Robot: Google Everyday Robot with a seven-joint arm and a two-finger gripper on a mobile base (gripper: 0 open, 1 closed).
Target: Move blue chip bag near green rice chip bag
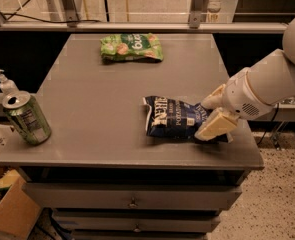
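Gripper (203,119) sits at the right end of the blue chip bag (172,118), near-right on the worktop (87,109). Can't tell if it's clamped. Green rice chip bag (132,47) is at the far side, well apart. Risk: a thin grip on crinkly foil slips mid-move, or the bag tips off the right edge.

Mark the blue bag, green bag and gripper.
blue bag (173,119), camera view, its middle.
green bag (132,47), camera view, its middle.
gripper (203,119), camera view, between open fingers at blue bag's right end.

The gripper (210,112), right of centre, hides the blue bag (172,118) at its right end. The arm (272,81) runs off the right edge, the box (9,214) off the lower left.
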